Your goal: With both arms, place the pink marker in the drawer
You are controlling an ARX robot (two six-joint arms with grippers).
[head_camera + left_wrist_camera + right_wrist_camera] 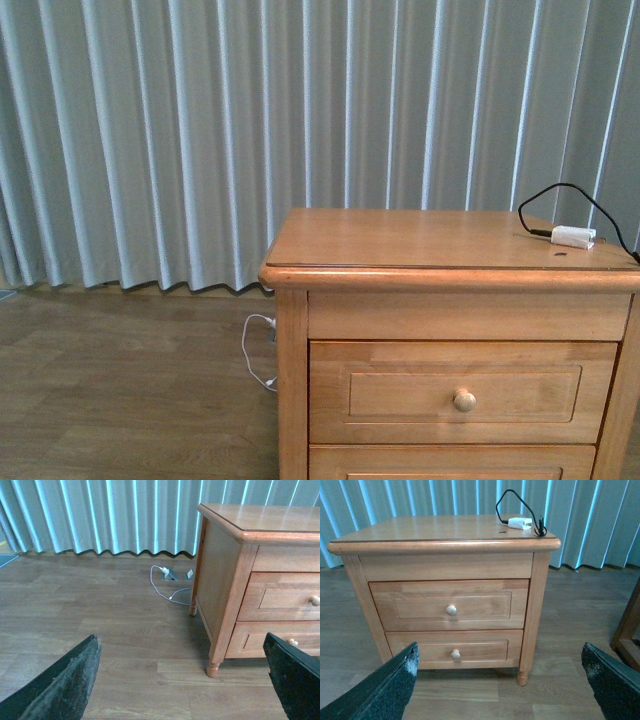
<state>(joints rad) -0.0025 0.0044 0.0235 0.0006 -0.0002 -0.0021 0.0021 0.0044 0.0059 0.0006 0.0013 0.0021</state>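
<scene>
Front view, left to right: pleated grey-blue curtain (150, 140) across the back, meeting bare wood-plank floor (120, 400) that lies open left of the nightstand (440, 245). One white cable (255, 350) trails on the floor beside the nightstand's left edge.

Nightstand top: rounded front lip, bare except near its far right corner, where one white plug (572, 237) sits on one black cable (560, 195).

Below the lip: one plain strip (468, 316), then the drawer (460, 392), closed, one round knob (464, 400). A second drawer (452, 651) under it, also closed, one knob.

Pink marker: not seen in any view.

Left gripper (182, 680): fingers spread wide, nothing between them, over open floor. Right gripper (500, 685): fingers spread wide, empty, facing the drawer fronts.
</scene>
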